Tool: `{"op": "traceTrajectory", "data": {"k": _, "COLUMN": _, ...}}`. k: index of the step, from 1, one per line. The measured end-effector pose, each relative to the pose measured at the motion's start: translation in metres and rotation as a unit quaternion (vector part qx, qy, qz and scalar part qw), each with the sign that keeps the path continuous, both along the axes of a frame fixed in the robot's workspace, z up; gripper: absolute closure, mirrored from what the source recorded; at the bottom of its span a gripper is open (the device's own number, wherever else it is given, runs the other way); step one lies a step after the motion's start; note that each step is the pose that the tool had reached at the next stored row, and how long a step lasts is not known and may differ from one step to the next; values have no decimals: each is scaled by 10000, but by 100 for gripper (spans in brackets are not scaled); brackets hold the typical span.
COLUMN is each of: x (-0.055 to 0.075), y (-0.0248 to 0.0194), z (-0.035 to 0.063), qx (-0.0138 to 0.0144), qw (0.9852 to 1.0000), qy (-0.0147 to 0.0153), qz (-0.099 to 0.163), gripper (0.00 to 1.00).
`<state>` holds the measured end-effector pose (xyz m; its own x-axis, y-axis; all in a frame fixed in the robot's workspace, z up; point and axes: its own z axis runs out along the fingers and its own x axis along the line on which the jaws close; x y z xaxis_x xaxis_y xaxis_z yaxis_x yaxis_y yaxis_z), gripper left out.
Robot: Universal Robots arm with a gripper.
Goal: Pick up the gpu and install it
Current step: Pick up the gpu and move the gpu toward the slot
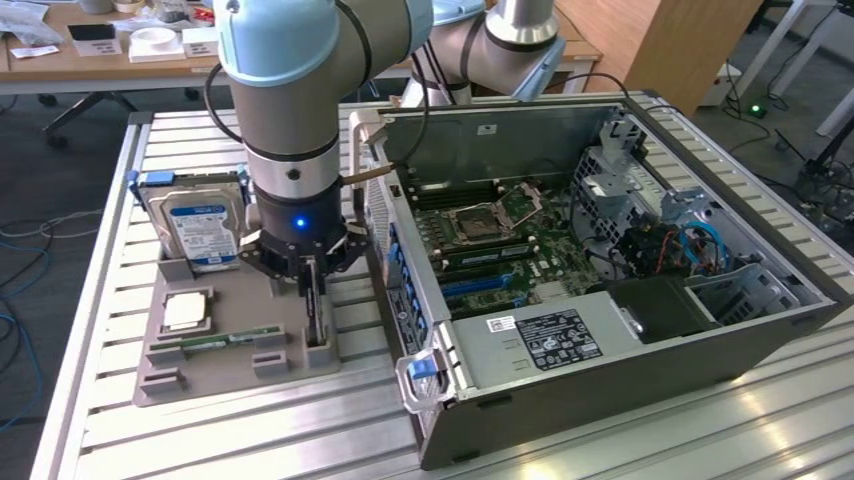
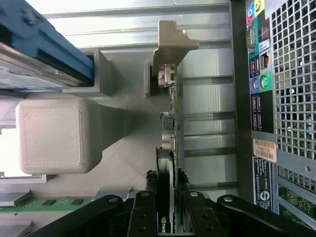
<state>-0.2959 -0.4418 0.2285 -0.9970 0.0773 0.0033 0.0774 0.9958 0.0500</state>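
Aluminium slatted table (image 1: pixel 200 440) | wooden desk (image 1: pixel 60 65) behind | jaws astride gpu (image 2: pixel 167 163), clamping: cannot tell

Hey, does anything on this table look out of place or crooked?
Nothing stands out. The gpu stands on edge in its gray holder with the gripper right over it, the hard drive stands upright, and the computer case lies open.

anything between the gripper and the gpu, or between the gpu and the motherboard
Nothing visible between the gripper and the gpu: the gripper straddles the card, upright in the gray holder. Toward the motherboard, the rear panel of the computer case stands beside the holder; the case lies open on top.
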Motion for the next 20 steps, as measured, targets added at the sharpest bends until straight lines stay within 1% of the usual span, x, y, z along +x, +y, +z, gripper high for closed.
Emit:
{"op": "traceTrajectory", "data": {"k": 13, "x": 0, "y": 0, "z": -2, "qx": 3, "qw": 10000, "qy": -1, "qz": 1, "gripper": 74}}
{"op": "traceTrajectory", "data": {"k": 14, "x": 0, "y": 0, "z": -4, "qx": 7, "qw": 10000, "qy": 0, "qz": 11, "gripper": 74}}
{"op": "traceTrajectory", "data": {"k": 17, "x": 0, "y": 0, "z": -4, "qx": 8, "qw": 10000, "qy": 0, "qz": 86, "gripper": 74}}
{"op": "traceTrajectory", "data": {"k": 20, "x": 0, "y": 0, "z": -5, "qx": 8, "qw": 10000, "qy": 0, "qz": 95, "gripper": 74}}
